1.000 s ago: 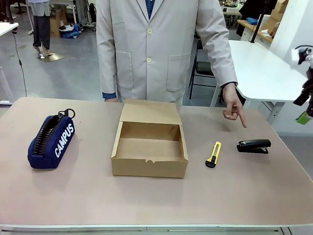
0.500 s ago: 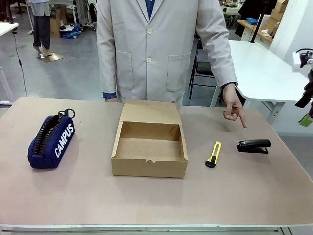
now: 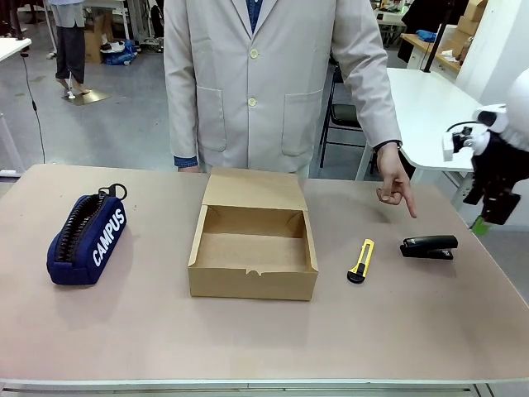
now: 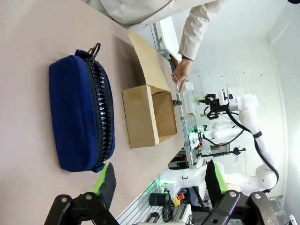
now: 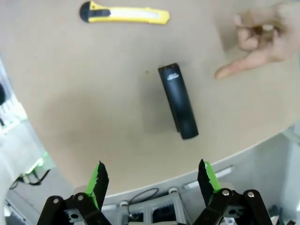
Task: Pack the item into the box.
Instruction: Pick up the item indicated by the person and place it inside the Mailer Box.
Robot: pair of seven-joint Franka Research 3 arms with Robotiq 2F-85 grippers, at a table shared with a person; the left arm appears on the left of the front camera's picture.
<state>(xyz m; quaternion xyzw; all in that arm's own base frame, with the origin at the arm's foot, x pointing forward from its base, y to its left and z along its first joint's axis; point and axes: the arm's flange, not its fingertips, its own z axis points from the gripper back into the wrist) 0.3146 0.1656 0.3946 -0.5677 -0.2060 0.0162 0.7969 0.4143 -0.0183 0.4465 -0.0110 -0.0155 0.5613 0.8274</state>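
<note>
Stapler (image 3: 429,246) lies near the table's (image 3: 248,339) right edge, well apart from the open cardboard box (image 3: 252,281). My right gripper (image 5: 152,171) hangs near it, jaws spread and empty; my left gripper (image 4: 161,171) gapes too.

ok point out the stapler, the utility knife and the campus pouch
black stapler (image 3: 428,246), front view, middle of its body
utility knife (image 3: 361,260), front view, middle of its yellow handle
navy CAMPUS pouch (image 3: 89,238), front view, middle of its side
</note>
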